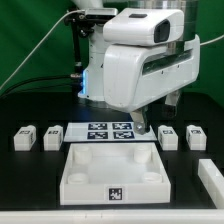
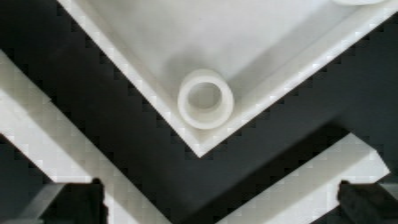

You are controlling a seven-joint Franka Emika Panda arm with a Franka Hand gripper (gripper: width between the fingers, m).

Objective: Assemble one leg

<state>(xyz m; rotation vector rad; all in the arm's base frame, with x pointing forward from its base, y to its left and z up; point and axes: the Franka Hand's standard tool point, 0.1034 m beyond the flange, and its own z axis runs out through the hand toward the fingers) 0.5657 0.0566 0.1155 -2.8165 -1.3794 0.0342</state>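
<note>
The white panel (image 1: 85,190) sits at lower centre of the exterior view. Its round corner socket (image 2: 205,100) lies below the hand (image 2: 214,205), whose fingers (image 2: 64,200) are apart and empty. The leg (image 1: 168,137) rests on the surface (image 1: 30,190) right of centre, well behind the hand.

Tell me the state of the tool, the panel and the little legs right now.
Tool: open, empty.
Panel: lying flat on the table.
Corner socket: empty.
Leg nearest the tool: loose on the table, not gripped.
Leg at the exterior view's far left: loose on the table.
</note>
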